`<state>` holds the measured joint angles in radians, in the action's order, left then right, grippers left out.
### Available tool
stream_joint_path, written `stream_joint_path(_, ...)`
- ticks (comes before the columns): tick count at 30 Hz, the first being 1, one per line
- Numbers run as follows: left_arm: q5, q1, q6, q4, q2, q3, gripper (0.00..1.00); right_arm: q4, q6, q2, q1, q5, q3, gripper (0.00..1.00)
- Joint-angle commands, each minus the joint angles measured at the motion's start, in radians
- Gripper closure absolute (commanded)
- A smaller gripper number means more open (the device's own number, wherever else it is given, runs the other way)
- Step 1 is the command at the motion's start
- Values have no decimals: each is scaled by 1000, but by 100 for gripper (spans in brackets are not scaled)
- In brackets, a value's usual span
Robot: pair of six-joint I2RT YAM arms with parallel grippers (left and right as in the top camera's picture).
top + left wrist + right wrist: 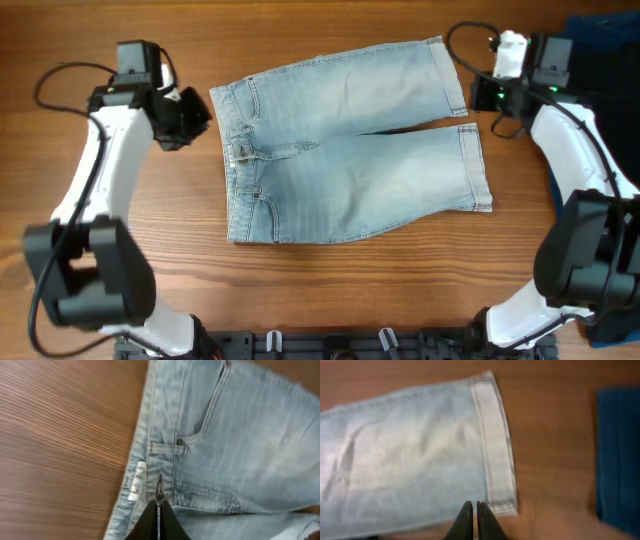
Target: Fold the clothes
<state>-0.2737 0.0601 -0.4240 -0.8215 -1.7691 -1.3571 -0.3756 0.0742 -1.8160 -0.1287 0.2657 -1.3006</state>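
Note:
The clothes, light blue denim shorts [350, 150], lie spread flat on the wooden table, waistband to the left and both cuffed legs to the right. My left gripper [204, 112] hovers at the waistband's upper left end. In the left wrist view its gripper [159, 506] is shut with nothing in it, over the waistband [137, 482] beside a belt loop. My right gripper [478, 92] sits by the upper leg's cuff. The right wrist view has this gripper [473, 506] shut and empty, above the leg [410, 450] near the cuff [495, 445].
A dark blue cloth [600, 40] lies at the table's far right corner, also visible in the right wrist view as a dark blue cloth [617, 455] right of the cuff. Bare wood [330, 290] surrounds the shorts.

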Motion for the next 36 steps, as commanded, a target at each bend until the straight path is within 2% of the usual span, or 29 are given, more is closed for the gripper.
stream_joint_path(1, -85, -65, 25, 30, -83, 0, 96, 88, 31, -84, 32, 16, -14, 96)
stream_joint_path(6, -66, -117, 24, 48, -160, 0, 96, 156, 27, -215, 53, 16, -14, 95)
stream_joint_path(14, 64, -148, 25, 57, -250, 0, 96, 56, 16, -319, 53, 11, -14, 96)
stream_joint_path(18, 132, -147, 28, 83, -282, 0, 96, -22, -64, -305, 53, -78, -14, 96)
stream_joint_path(23, 247, -147, 29, 159, -291, 0, 96, -160, -103, -288, 53, -103, -14, 96)
stream_joint_path(27, 257, -147, 99, 230, -294, 0, 96, -254, -150, -288, 53, -137, -14, 96)
stream_joint_path(32, 262, -147, 184, 357, -300, 0, 96, -258, -156, -287, 53, -138, -14, 96)
stream_joint_path(36, 268, -145, 187, 468, -320, 0, 96, -245, -156, -287, 53, -139, -14, 96)
